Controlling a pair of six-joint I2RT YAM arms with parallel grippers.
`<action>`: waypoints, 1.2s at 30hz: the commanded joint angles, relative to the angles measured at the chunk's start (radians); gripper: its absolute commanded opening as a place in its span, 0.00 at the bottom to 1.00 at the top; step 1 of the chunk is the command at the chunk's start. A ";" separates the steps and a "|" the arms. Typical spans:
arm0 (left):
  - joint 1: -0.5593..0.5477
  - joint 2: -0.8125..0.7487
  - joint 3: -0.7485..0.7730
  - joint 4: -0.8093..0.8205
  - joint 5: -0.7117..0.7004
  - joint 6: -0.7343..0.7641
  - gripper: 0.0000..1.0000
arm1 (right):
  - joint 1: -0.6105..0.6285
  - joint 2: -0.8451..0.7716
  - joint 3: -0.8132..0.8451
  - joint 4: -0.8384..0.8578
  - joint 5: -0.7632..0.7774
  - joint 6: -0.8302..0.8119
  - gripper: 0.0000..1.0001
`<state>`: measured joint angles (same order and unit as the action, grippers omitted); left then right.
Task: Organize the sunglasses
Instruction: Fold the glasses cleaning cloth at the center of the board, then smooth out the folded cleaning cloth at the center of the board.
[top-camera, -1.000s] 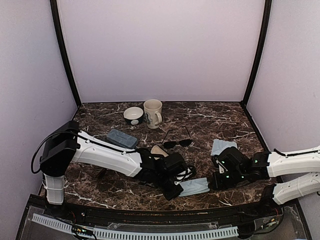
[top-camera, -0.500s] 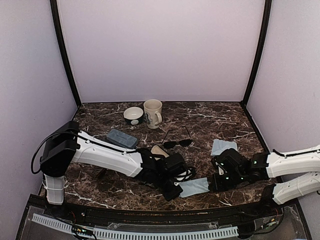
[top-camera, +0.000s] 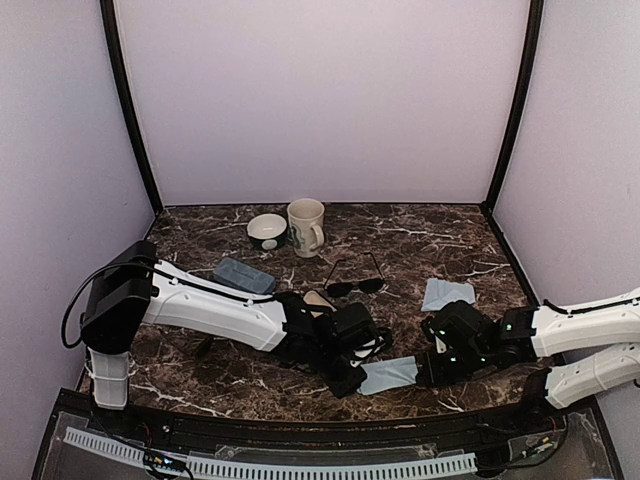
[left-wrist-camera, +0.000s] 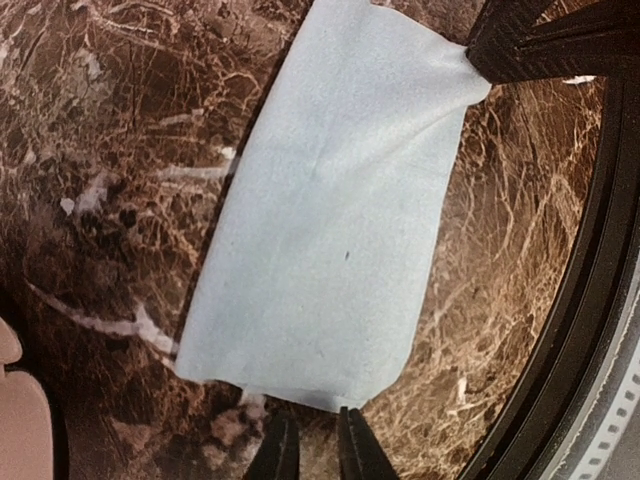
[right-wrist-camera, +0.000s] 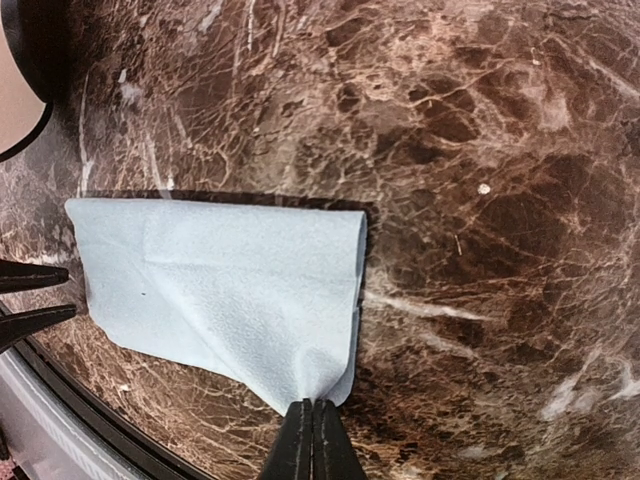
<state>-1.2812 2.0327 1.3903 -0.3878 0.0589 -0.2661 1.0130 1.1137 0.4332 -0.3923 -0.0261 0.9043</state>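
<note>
The black thin-framed sunglasses (top-camera: 355, 286) lie open on the marble behind my grippers. I cannot make out the brownish pair. A light blue cloth (top-camera: 388, 373) lies flat near the front edge. In the left wrist view the cloth (left-wrist-camera: 330, 200) spreads just beyond my left gripper (left-wrist-camera: 318, 455). That gripper is open by a narrow gap and empty, its tips just short of the cloth's near edge. My right gripper (right-wrist-camera: 313, 425) is shut on the cloth's corner (right-wrist-camera: 220, 290). In the top view my left gripper (top-camera: 352, 378) and right gripper (top-camera: 428, 368) sit at opposite ends of the cloth.
An open black case with beige lining (top-camera: 318, 300) lies under my left arm. A grey-blue case (top-camera: 243, 276) lies at the left. A second blue cloth (top-camera: 447, 293) lies at the right. A mug (top-camera: 306, 226) and bowl (top-camera: 267, 230) stand at the back. The black front rim (left-wrist-camera: 590, 300) runs close by.
My right gripper has barely moved with the cloth's corner, and the cloth lies much as it did. My left arm has barely moved.
</note>
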 joint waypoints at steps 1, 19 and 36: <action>-0.003 -0.009 0.021 -0.007 -0.005 -0.015 0.17 | 0.012 0.006 -0.001 -0.004 0.012 0.015 0.06; -0.003 -0.049 -0.025 0.072 -0.010 -0.093 0.46 | -0.033 -0.037 0.072 -0.066 0.097 -0.055 0.33; -0.013 0.025 -0.005 0.022 -0.107 -0.094 0.47 | -0.033 0.030 -0.004 0.170 -0.031 -0.056 0.32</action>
<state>-1.2888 2.0392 1.3827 -0.3393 -0.0299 -0.3534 0.9871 1.1297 0.4641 -0.3038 -0.0227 0.8429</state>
